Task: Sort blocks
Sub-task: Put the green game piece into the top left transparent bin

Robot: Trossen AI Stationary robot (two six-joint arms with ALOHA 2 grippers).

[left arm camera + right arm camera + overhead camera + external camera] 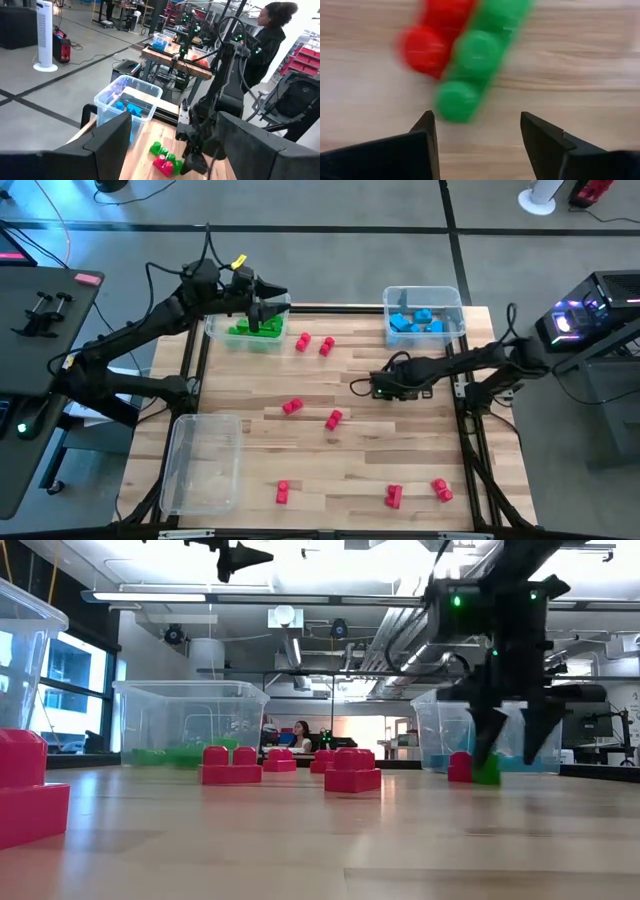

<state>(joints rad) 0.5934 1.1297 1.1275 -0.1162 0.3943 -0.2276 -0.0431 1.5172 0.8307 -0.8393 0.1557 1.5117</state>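
Two bins at the table's (400, 450) far edge, left bin (248, 330) and right bin (424, 315), blocks inside each. Third bin (203, 463) near-left corner. Loose blocks (334, 419) scattered between. Right gripper (380, 388) mid-table.

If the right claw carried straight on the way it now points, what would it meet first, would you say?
Most likely the green block joined to a red block, lying on the table straight ahead of the open right claw. How far ahead is unclear from the right wrist view.
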